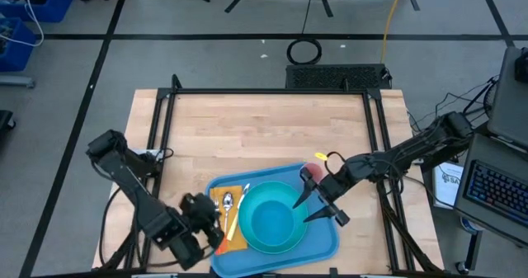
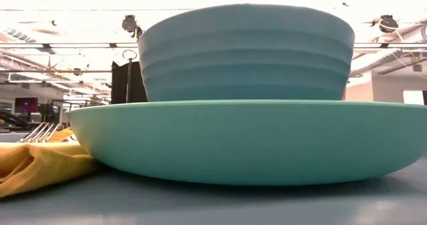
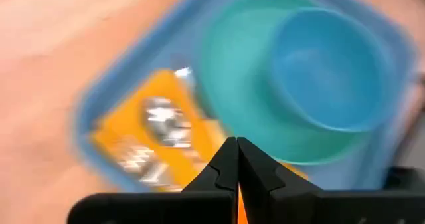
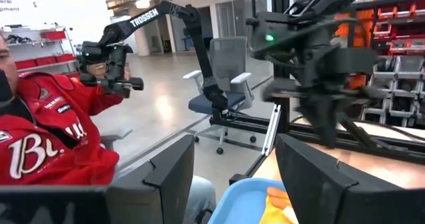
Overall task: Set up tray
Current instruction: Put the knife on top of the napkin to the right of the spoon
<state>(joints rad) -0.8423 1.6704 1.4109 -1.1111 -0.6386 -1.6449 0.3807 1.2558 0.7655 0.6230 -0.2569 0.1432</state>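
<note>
I have the tray [image 1: 326,243] sitting at the near edge of the counter [image 1: 264,134], roughly centred between the two arms, with its long axis running across from the left arm's side to the right arm's side. On it a plate [image 1: 272,220] carries a bowl [image 2: 247,51], and a yellow napkin [image 1: 235,233] with a fork [image 1: 226,208] and spoon [image 1: 239,202] lies on the end nearer the left arm.

My left pincer [image 3: 237,174] is pressed together with nothing between its fingers. It hangs over the tray's left end, just beside the napkin, and from there the plate and bowl lie farther along the tray's long axis towards the right arm.

My right pincer [image 1: 320,205] is spread, fingers apart and empty, and it sits over the tray's right end beside the plate's rim. A small red thing [image 1: 312,172] lies just inside the tray's far right corner; I can't tell what it is.

My judgement: the tray looks largely set. If the napkin or cutlery needs a nudge, the left arm is the nearer one and would have to open first. Anything at the right end, including that red thing, falls to the right arm, which is already spread for it.

A person [image 4: 46,131] in a red top shows beyond the counter in the right wrist view.
</note>
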